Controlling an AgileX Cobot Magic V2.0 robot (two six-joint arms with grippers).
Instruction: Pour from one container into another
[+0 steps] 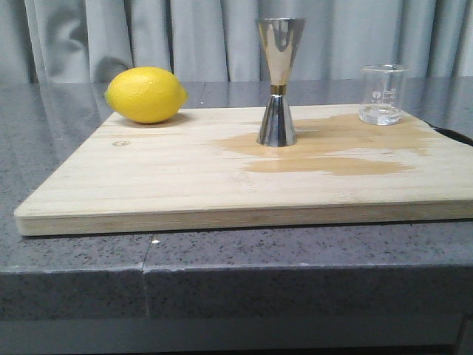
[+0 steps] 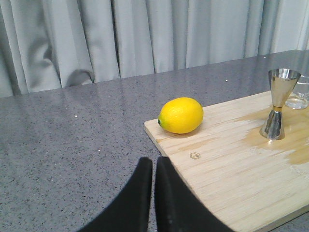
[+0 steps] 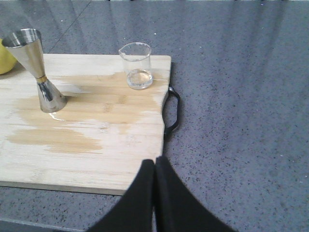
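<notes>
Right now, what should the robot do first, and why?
Probably open the right gripper and reach toward the glass beaker. Both grippers are shut and empty, the left gripper sits over by the lemon, and the beaker stands untouched on the right, apart from the steel jigger.

A pale wooden cutting board (image 1: 162, 177) lies on a speckled grey stone tabletop (image 1: 74, 255), with a black handle (image 3: 175, 108) at its right end. Darker wet patches (image 1: 332, 151) stain its right half. A yellow lemon (image 1: 145, 95) rests on its far left corner. Grey curtains (image 1: 148, 37) hang behind.
</notes>
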